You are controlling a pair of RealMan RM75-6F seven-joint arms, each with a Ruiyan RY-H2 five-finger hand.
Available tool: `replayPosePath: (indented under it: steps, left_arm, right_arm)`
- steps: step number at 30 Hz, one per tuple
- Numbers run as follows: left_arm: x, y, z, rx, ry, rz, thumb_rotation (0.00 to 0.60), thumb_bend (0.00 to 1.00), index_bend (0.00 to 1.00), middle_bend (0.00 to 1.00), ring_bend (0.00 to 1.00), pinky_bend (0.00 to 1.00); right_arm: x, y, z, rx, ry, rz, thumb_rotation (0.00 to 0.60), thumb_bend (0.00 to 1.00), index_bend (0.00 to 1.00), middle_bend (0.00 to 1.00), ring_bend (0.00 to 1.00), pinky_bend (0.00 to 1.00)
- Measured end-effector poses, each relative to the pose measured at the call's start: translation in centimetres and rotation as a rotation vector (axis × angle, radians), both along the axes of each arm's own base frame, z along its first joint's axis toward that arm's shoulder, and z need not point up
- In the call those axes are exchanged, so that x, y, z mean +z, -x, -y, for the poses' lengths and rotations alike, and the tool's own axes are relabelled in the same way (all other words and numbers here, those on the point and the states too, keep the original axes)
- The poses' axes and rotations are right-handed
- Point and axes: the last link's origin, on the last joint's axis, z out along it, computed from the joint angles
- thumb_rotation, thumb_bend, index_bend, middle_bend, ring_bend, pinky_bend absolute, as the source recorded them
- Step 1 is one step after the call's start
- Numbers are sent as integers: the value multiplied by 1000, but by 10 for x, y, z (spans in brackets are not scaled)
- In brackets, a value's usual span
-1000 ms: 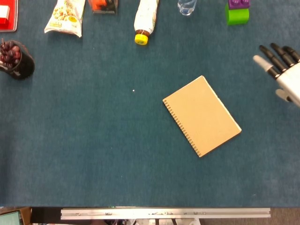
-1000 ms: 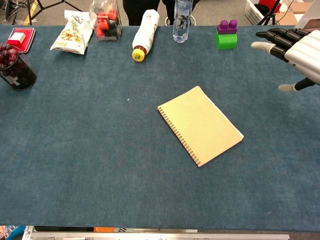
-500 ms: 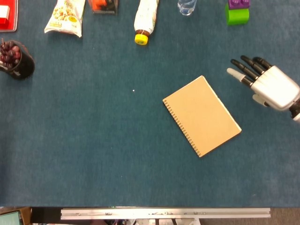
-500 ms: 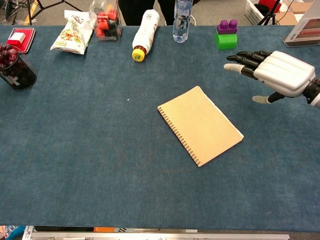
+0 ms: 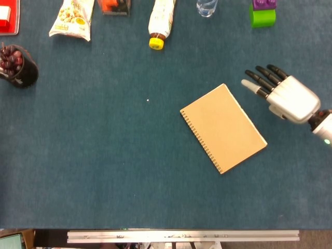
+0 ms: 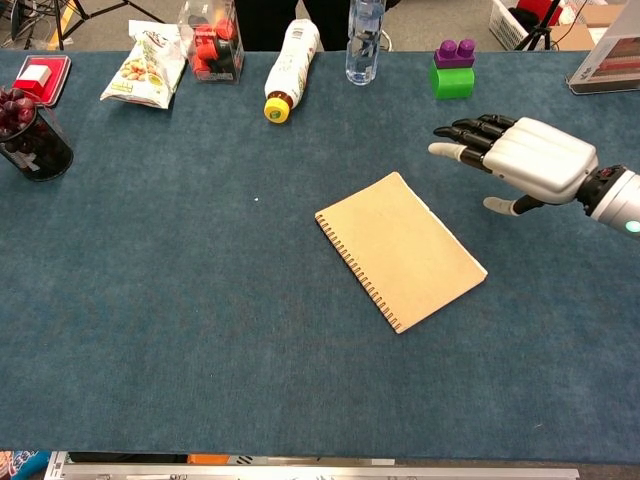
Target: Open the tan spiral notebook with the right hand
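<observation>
The tan spiral notebook (image 5: 223,128) (image 6: 401,250) lies closed and flat on the blue table, turned at an angle, with its wire spiral along the lower-left edge. My right hand (image 5: 282,94) (image 6: 515,157) hovers to the right of the notebook's upper corner, palm down, with its fingers stretched out and spread toward the upper left. It holds nothing and stands apart from the cover. My left hand appears in neither view.
Along the far edge stand a snack bag (image 6: 145,66), a lying bottle with a yellow cap (image 6: 288,58), a clear water bottle (image 6: 364,40) and a green and purple block (image 6: 453,70). A dark cup of red fruit (image 6: 30,134) sits at far left.
My right hand has come in from the right edge, moving left and lower toward the notebook's upper right corner. The notebook has not moved.
</observation>
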Motion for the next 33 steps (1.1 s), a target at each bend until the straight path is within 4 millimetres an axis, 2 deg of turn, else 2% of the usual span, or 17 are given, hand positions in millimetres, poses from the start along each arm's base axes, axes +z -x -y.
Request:
replayPosePath:
  steps: [9,17,33]
  left_arm:
    - [0,2,1,-3,-9,2,600,73,385,124,134,258]
    - [0,2,1,2,-9,2,600,73,385,124,137,258]
    - [1,4,2,13,-15,5,600,73,385,124,140,265]
  right_arm:
    - [-14,-9,6,38,-45,10,600,274,18,0,0,103]
    - [-23,-14,0,67,-89,38,600,276,19,0,0,102]
    - [-33,-6,-7,56,-120,37,600,277,18,0,0,102]
